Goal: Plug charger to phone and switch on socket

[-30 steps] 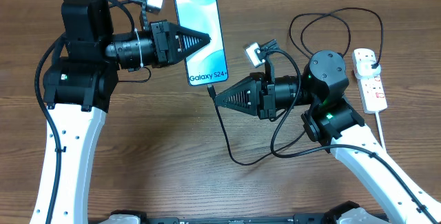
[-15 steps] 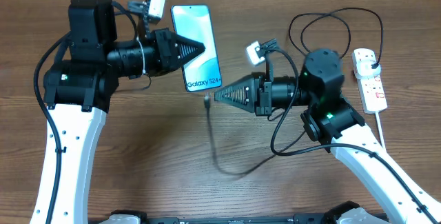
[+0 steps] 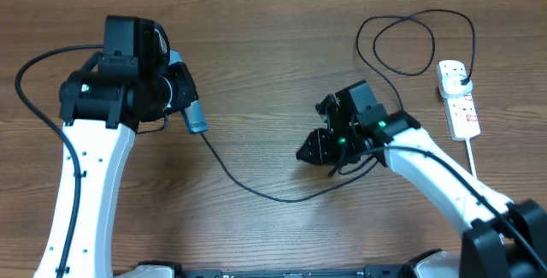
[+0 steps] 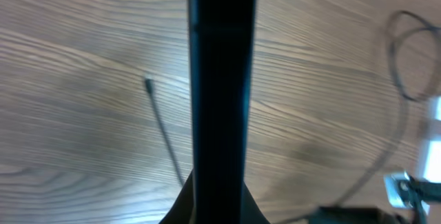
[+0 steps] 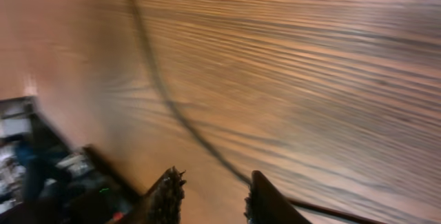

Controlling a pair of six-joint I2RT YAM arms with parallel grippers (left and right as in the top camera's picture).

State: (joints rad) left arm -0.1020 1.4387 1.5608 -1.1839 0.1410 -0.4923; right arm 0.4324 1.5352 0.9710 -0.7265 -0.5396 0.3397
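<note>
My left gripper (image 3: 190,111) is shut on the phone (image 3: 196,118), which it holds on edge above the table; in the left wrist view the phone (image 4: 222,79) is a dark vertical bar. The charger cable (image 3: 256,189) runs from beside the phone's lower end across the table to its white plug (image 3: 461,76) in the socket (image 3: 460,103). Its connector tip (image 4: 147,80) shows apart from the phone in the left wrist view. My right gripper (image 3: 306,152) is open and empty, tilted down over the table, with the cable (image 5: 165,103) lying beyond its fingers (image 5: 213,182).
The cable makes a loose loop (image 3: 414,43) at the back right. The socket's thick white cord (image 3: 473,160) runs toward the front right edge. Bare wooden table (image 3: 256,64) lies between the arms.
My left gripper has pulled the phone left and turned it on edge. My right gripper has let go of the cable and drawn back, tilting down. The cable has stretched out to the left.
</note>
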